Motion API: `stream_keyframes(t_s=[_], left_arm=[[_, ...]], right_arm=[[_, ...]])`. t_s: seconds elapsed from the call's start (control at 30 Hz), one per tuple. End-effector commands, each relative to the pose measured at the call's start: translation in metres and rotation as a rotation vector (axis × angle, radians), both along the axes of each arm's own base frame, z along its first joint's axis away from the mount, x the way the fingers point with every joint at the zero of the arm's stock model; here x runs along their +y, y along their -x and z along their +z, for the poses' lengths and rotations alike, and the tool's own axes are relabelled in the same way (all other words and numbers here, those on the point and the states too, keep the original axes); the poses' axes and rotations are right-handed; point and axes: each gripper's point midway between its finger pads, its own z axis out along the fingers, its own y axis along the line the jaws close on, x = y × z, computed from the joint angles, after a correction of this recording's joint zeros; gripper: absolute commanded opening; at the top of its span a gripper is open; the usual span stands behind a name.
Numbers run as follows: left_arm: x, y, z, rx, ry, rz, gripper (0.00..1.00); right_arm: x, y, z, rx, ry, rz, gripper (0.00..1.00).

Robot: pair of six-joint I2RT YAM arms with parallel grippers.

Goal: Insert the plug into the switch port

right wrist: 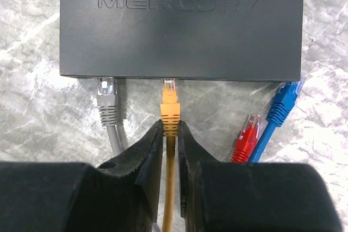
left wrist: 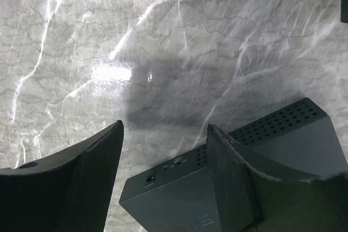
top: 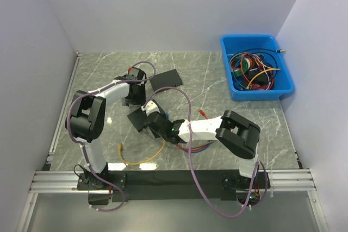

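The black switch (right wrist: 179, 31), marked MERCURY, lies flat in the right wrist view, its port side towards me. My right gripper (right wrist: 170, 129) is shut on the orange plug (right wrist: 170, 113). The plug's clear tip is at the switch's front edge, at or just inside a port. In the top view the switch (top: 137, 122) lies mid-table, with my right gripper (top: 154, 113) at its right side. My left gripper (top: 133, 97) is open over the switch's back end (left wrist: 179, 199), with one finger (left wrist: 234, 172) over its top.
A grey plug (right wrist: 109, 104) lies left of the orange one; a red plug (right wrist: 247, 134) and a blue plug (right wrist: 283, 107) lie to the right. A black flat panel (top: 166, 79) lies behind. A blue bin (top: 255, 93) of cables stands at the back right.
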Motion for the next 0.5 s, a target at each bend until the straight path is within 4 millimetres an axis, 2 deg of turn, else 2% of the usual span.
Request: stream_keyframes(t_s=[0.0,0.27,0.47], left_arm=[[-0.02,0.034,-0.01,0.137,0.04,-0.078,0.69],[-0.021,0.036,-0.014,0.151,0.047,-0.084,0.69],[-0.017,0.041,-0.024,0.183,0.02,-0.071,0.69]], right_arm=[[0.032,-0.041,0.072,-0.157,-0.212,-0.097,0.0],[0.034,-0.042,0.039,-0.135,-0.18,-0.112,0.0],[0.036,-0.044,0.035,-0.137,-0.198,-0.128,0.0]])
